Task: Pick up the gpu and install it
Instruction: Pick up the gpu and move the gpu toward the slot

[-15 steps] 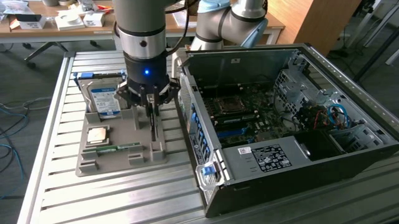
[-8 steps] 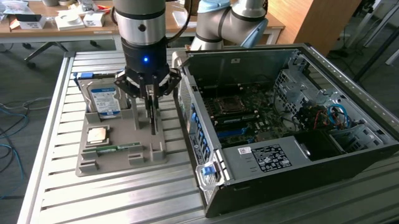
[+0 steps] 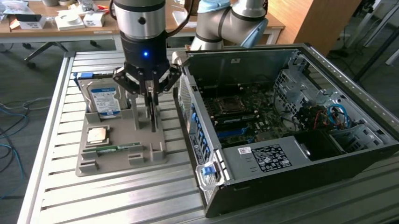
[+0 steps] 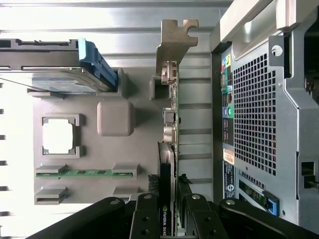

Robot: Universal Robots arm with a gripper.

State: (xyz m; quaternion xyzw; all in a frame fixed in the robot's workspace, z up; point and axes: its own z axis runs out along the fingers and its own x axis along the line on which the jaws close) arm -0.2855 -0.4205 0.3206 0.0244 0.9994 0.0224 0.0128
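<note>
— On the exterior view's left, how far along?
— My gripper [image 4: 168, 220] pinches the gpu [image 4: 170, 119], held clear above the grey tray [image 3: 124, 157] beside the computer case [image 3: 274, 161]. Grasped; not yet installed.

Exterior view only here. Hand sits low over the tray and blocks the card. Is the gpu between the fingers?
Observer: Yes. In the wrist view the hand has its fingers against both faces of the gpu, which hangs above the tray.
Operator: Which end is gripped?
Observer: The end away from the metal bracket. The bracket juts out well clear of the fingers.
</note>
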